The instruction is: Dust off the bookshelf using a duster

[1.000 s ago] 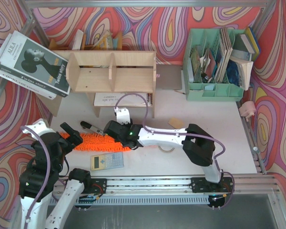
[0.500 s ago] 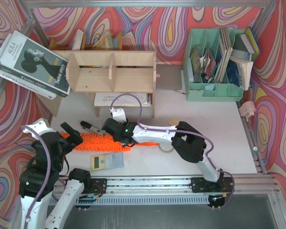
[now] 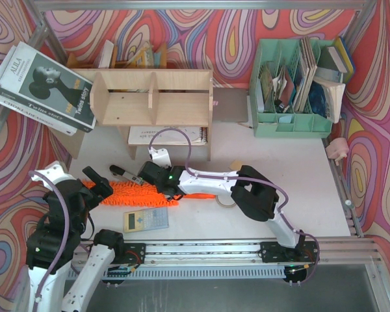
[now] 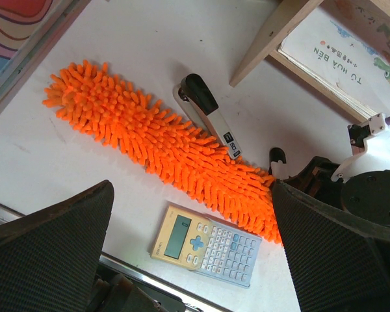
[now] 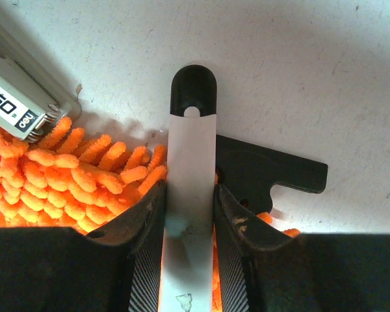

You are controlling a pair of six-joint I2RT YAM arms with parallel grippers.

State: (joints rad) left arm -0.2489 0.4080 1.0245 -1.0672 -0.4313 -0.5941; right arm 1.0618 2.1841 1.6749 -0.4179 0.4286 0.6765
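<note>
Right gripper [image 5: 190, 192] had slid left along duster [image 3: 127, 193], clenching a flat grey, black-tipped tool lying across it. Bookshelf [image 3: 153, 107] stood behind; duster lay on table [image 3: 312, 188] before it. Only right wrist view showed us pinch; overhead showed left gripper [image 3: 99, 183] gaping, empty.

Top view: we get bright, even overhead light; the desk [image 3: 318, 182] reads near-white, no hard glare, only soft shadows under the bookshelf [image 3: 182, 107] & beside the arms. Left wrist view is sharp mid-frame, w/ the left jaws dark & blurred in the btm corners. Right wrist view: duster [image 5: 58, 175] fibres crisp, right jaws shadowed & soft-focus at the btm.
</note>
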